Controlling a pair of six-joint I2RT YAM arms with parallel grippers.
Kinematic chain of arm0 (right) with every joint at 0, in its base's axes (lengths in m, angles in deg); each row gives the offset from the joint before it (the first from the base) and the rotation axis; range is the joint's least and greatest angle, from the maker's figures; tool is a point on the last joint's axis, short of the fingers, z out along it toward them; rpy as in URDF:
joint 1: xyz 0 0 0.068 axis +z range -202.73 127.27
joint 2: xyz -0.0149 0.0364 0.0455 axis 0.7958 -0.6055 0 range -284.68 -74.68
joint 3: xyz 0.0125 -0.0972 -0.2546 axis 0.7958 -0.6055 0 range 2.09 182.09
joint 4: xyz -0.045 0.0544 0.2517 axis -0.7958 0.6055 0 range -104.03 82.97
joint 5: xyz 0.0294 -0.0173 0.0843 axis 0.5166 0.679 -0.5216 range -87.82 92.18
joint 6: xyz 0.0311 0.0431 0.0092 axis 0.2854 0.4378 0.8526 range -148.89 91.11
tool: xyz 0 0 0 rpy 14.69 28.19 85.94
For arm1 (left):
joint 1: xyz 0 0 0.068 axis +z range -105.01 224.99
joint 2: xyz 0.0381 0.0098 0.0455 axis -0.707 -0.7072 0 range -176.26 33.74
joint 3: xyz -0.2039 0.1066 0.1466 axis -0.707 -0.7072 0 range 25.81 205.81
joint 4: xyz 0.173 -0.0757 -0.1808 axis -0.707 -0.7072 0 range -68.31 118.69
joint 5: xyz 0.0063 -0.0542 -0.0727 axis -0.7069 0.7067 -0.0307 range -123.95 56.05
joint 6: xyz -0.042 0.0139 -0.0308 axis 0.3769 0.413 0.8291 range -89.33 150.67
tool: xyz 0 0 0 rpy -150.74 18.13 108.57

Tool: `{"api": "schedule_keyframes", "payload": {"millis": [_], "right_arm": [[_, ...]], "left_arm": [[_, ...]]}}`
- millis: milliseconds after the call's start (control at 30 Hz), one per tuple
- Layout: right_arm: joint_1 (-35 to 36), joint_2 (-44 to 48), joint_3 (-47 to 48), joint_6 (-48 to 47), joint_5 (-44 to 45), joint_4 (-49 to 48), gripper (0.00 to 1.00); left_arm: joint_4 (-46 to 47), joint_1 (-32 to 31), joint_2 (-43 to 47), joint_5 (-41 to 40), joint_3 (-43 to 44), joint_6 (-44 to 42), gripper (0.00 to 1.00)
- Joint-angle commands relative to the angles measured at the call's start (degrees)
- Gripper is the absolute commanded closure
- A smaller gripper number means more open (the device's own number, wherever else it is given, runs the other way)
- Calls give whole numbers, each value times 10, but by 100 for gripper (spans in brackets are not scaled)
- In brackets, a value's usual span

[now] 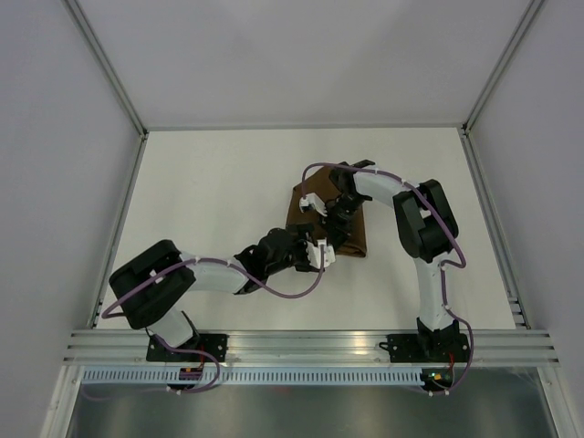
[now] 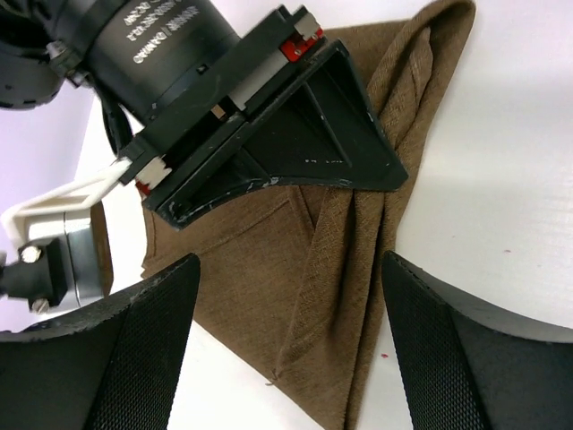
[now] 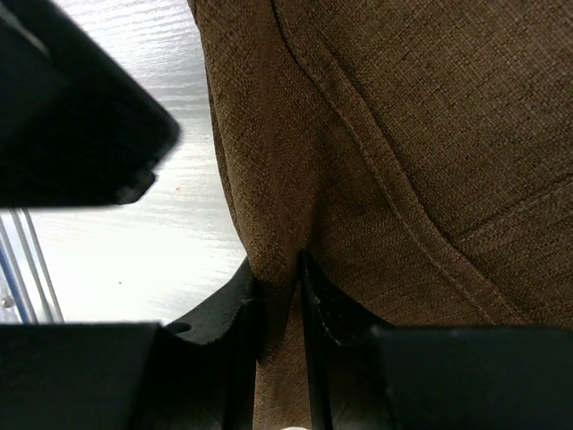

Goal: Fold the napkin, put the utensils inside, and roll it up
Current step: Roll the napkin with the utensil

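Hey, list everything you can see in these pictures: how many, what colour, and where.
napkin: one, dark brown, folded and creased, on the table right of centre, under both grippers
table: one, white, beneath everything
rail: one, silver, along the table's near edge
cables: two, purple, one along each arm
left gripper: one, black, open above the napkin
right gripper: one, black, shut on a fold of the napkin

Dark brown napkin lies flat-ish on the white table, just right of the table's middle, folded over, with long creases bunched into a ridge toward one pointed corner.
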Motion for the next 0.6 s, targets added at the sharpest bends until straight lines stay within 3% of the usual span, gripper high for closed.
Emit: {"api": "schedule_keyframes", "payload": {"millis": [0, 300, 567], "right_arm": [[-2, -83, -42, -36, 132, 3, 94], [-2, -91, -35, -32, 133, 5, 95], [-2, -94, -31, -30, 133, 8, 95]], "left_arm": [[-14, -6, -21, 12, 30, -90, 14], [-104, -15, -61, 57, 70, -152, 13], [-136, -15, -94, 80, 99, -148, 16]]}}
